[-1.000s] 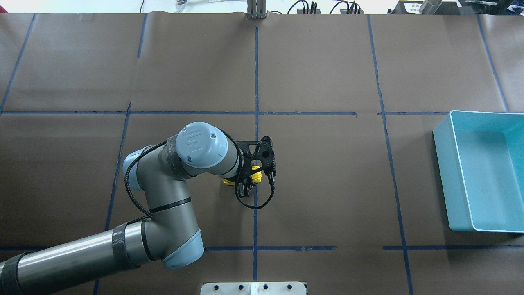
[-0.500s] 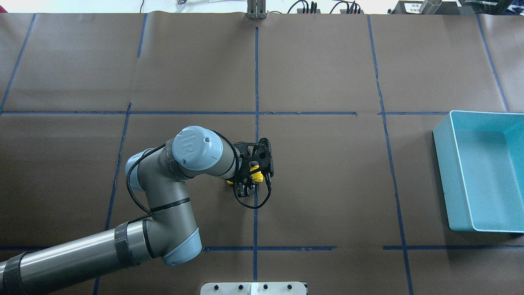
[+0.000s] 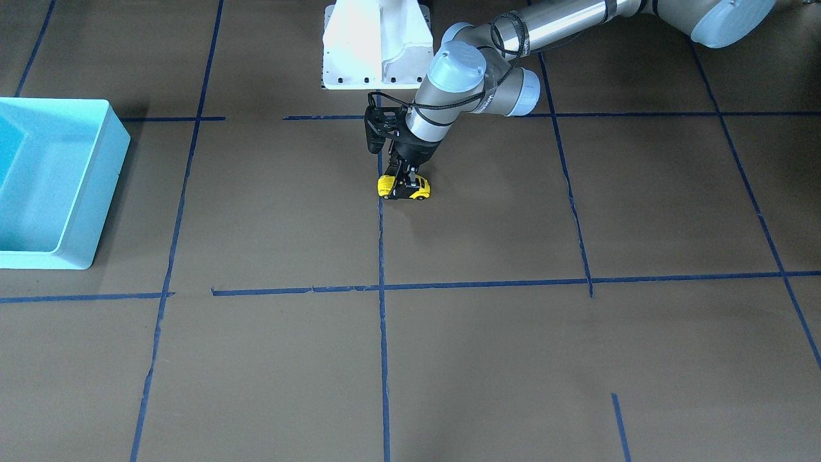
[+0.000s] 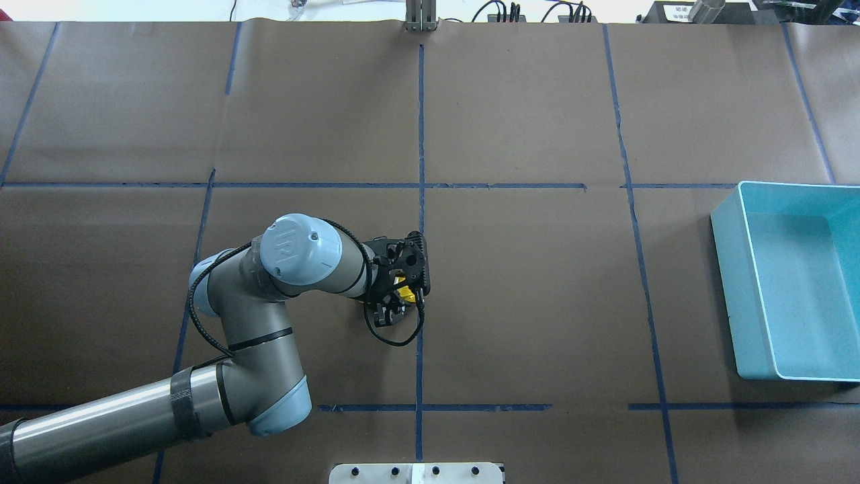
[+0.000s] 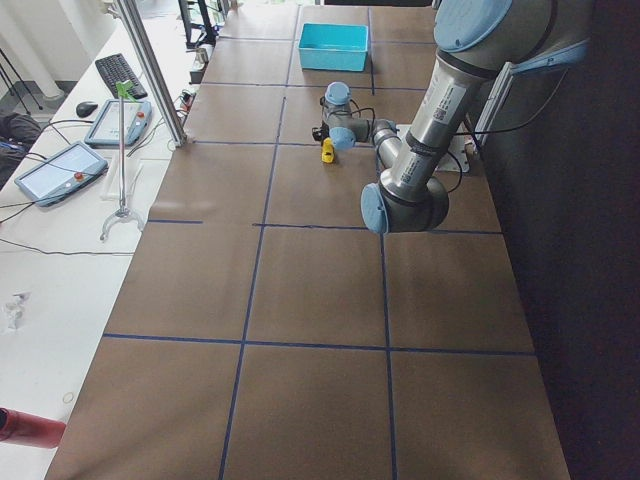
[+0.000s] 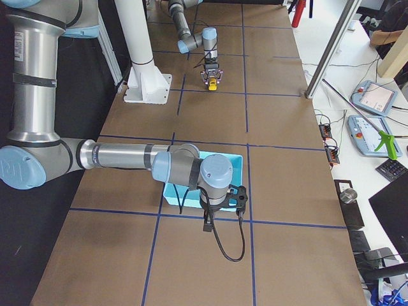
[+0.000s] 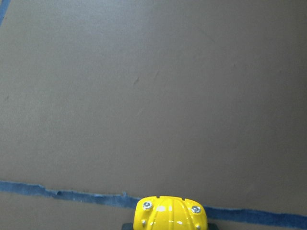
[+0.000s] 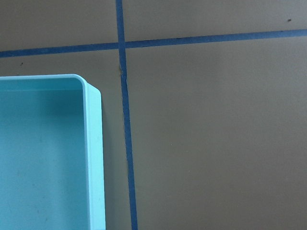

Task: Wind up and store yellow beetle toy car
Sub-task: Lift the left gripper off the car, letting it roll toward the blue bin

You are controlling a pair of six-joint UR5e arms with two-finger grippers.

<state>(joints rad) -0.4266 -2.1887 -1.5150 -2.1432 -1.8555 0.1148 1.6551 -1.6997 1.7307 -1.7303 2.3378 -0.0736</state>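
Left gripper (image 3: 405, 182), clamped on the yellow beetle toy car (image 3: 420, 188), is dragging it along the bench (image 3: 487, 231), probably winding it.

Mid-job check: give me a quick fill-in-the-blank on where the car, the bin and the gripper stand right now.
The left gripper is shut on the yellow beetle toy car, which is ___ the turquoise bin. The bin's inside is ___. The bin lies on the robot's ___ side. The car sits by a tape line coloured ___.
Missing words: outside; empty; right; blue.
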